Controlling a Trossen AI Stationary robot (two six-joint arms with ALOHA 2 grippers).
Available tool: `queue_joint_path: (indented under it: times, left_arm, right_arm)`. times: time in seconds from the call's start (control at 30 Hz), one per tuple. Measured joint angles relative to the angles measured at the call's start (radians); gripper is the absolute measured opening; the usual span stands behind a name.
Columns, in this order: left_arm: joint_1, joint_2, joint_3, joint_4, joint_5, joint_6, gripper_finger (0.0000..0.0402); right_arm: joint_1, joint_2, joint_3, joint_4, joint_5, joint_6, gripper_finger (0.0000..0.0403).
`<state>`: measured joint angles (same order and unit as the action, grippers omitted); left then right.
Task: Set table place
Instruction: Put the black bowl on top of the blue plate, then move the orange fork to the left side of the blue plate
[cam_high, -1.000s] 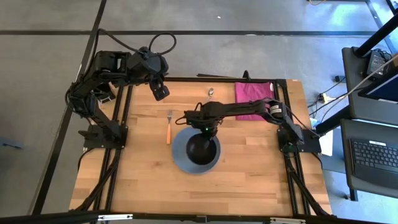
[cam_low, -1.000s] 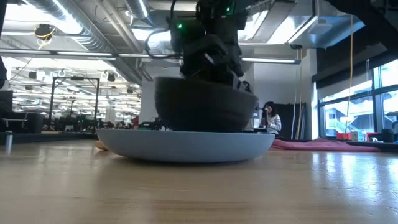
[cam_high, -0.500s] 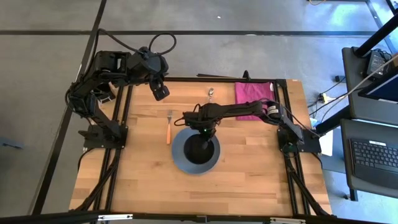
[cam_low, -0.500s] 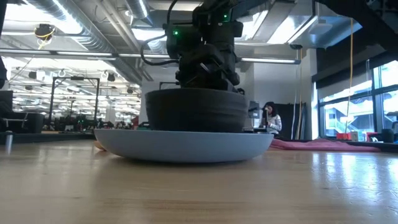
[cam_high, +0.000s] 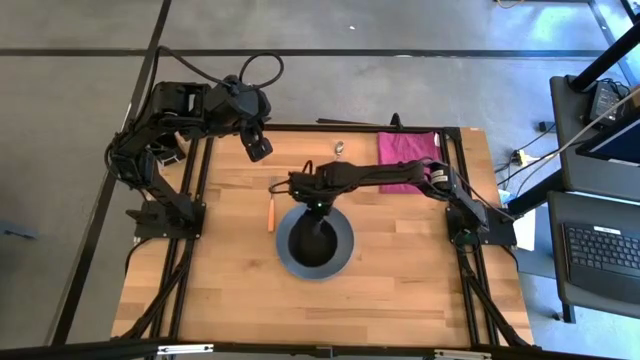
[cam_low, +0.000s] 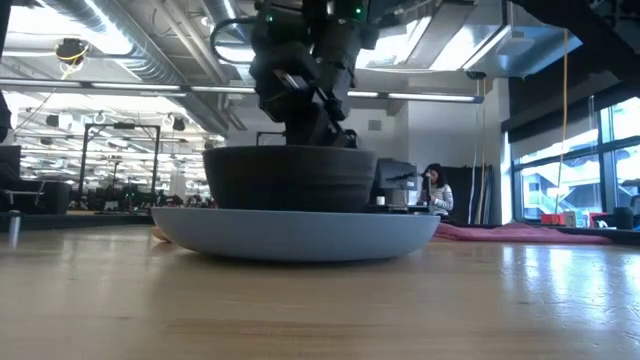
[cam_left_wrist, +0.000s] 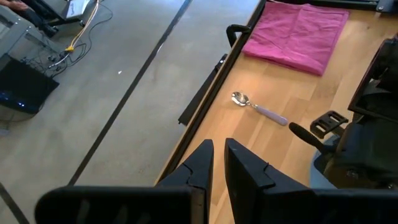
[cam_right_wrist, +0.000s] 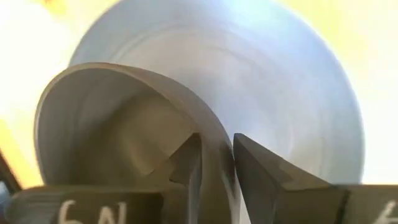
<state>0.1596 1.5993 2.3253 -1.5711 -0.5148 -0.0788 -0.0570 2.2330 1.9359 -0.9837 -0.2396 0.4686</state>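
A black bowl (cam_high: 315, 243) sits level on the round grey-blue plate (cam_high: 291, 263) at the middle of the table; the low view shows the bowl (cam_low: 290, 178) resting on the plate (cam_low: 295, 232). My right gripper (cam_high: 315, 208) stands over the bowl's far rim, part open around it. My left gripper (cam_high: 258, 150) hangs shut and empty above the table's far left corner. The orange-handled fork (cam_high: 270, 206) lies left of the plate. The purple-handled spoon (cam_left_wrist: 258, 109) lies near the far edge. My right gripper (cam_right_wrist: 216, 142) has the bowl's far rim (cam_right_wrist: 214, 155) between its two fingers, one finger (cam_right_wrist: 186, 165) inside the bowl and one (cam_right_wrist: 264, 174) outside. The fingers come from above, pointing down. The bowl sits level, its base on the plate (cam_right_wrist: 292, 93).
A pink cloth (cam_high: 408, 160) lies at the far right of the table, also in the left wrist view (cam_left_wrist: 295, 34). The table's black frame (cam_high: 196, 200) runs along its edges. Bare wood lies near the front edge.
My right gripper has gone a little toward the table's left edge with the bowl. The bowl, tilted and held just above the plate a second ago, now sits level on the plate.
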Motion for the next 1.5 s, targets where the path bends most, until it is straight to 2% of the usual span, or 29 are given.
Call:
queue_joint_path:
  times: [0.2,0.47,0.63,0.8,0.97,1.1,1.27,1.5]
  left_arm:
    - [0.000,0.000,0.000,0.000,0.000,0.000,0.0033]
    - [0.000,0.000,0.000,0.000,0.000,-0.017,0.0033]
    - [0.000,0.000,0.000,0.000,0.000,-0.150,0.0033]
    - [-0.008,0.000,0.000,0.000,0.050,-0.331,0.0033]
    - [-0.050,-0.002,-0.036,0.001,0.088,-0.466,0.0033]
    - [-0.082,-0.006,-0.144,0.001,0.061,-0.580,0.0033]
    - [-0.130,-0.008,-0.352,0.001,0.053,-0.745,0.0033]
    - [-0.156,-0.009,-0.687,0.000,0.078,-1.093,0.0051]
  right_arm:
    - [-0.002,0.000,0.036,-0.057,0.081,-0.005,0.0094]
    - [-0.013,-0.015,0.046,-0.176,0.074,-0.034,0.0094]
    - [-0.013,-0.037,0.171,-0.308,0.064,-0.086,0.0094]
    - [-0.007,-0.038,0.420,-0.516,0.063,-0.134,0.0094]
    - [0.000,-0.205,0.324,-0.569,0.067,-0.166,0.0094]
    - [0.000,-0.302,0.302,-0.578,0.146,-0.166,0.0094]
    - [0.000,-0.416,0.303,-0.583,0.229,-0.212,0.0094]
    - [-0.004,-0.512,0.303,-0.587,0.379,-0.296,0.0094]
